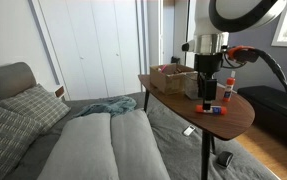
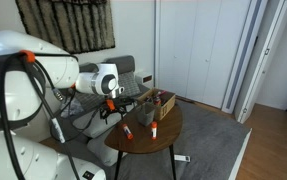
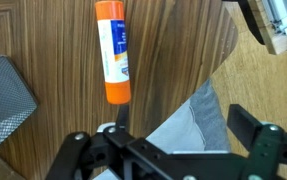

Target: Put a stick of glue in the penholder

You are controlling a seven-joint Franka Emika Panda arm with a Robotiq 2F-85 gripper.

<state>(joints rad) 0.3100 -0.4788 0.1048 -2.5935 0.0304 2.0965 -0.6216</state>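
Wrist view shows the stick of glue (image 3: 113, 55) lying flat on the wooden table (image 3: 178, 60), lengthwise along the grain. It has an orange end showing at top and bottom and a white and blue label between them. Nothing touches the stick.

The gripper (image 3: 163, 142) sits just short of the stick's near end, its jaws spread wide and holding nothing. The stick lies ahead of the fingers, not between them. In an exterior view the gripper (image 1: 207, 96) hangs off to one side of the stick (image 1: 213, 110), clear of the tabletop.

The penholder (image 3: 3, 98), a grey mesh cup, stands near the stick, off to the side of its near end, with bare wood between the two. Only one corner of the cup is in the wrist picture.

Beside the stick stands a second glue stick, orange with a white label, upright and close by. A low brown box (image 1: 170, 78) sits beyond the penholder, farther from the stick and towards the table's other end.

The table edge curves round just past the stick's near end, and grey fabric shows below it. Well away from the stick is a grey sofa (image 1: 103, 145) with patterned cushions (image 1: 33, 105) and a teal blanket (image 1: 108, 105).
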